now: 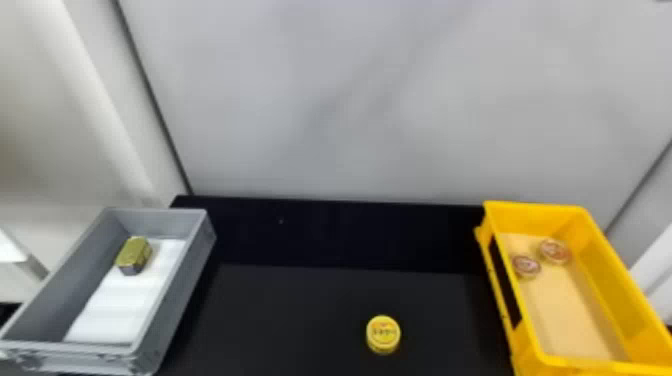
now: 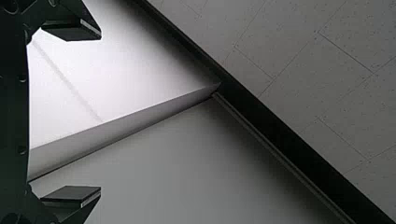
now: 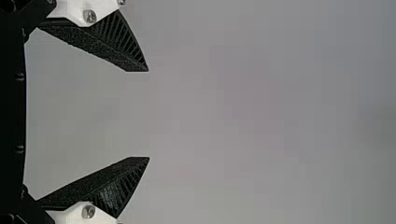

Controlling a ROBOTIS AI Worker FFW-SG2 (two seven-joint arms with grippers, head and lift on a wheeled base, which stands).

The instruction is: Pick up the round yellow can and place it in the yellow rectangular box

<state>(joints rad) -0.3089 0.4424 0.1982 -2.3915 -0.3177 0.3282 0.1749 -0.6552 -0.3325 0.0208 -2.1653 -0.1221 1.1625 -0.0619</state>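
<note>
The round yellow can (image 1: pixel 383 334) stands on the black table, right of the middle near the head view's bottom edge. To its right is the yellow rectangular box (image 1: pixel 541 345), holding two small round tins on its floor. In the left wrist view my left gripper (image 2: pixel 100 114) is open, its fingers wide apart before a pale wall and ceiling. My right gripper (image 3: pixel 149 114) is also open in the right wrist view, facing a plain grey surface with nothing between its fingers.
A grey box (image 1: pixel 172 287) stands at the left with a small gold-green block (image 1: pixel 134 254) and a white sheet (image 1: pixel 117 312) inside. The black table (image 1: pixel 295 305) stretches between the two boxes, and a pale panel (image 1: pixel 350 100) rises behind it.
</note>
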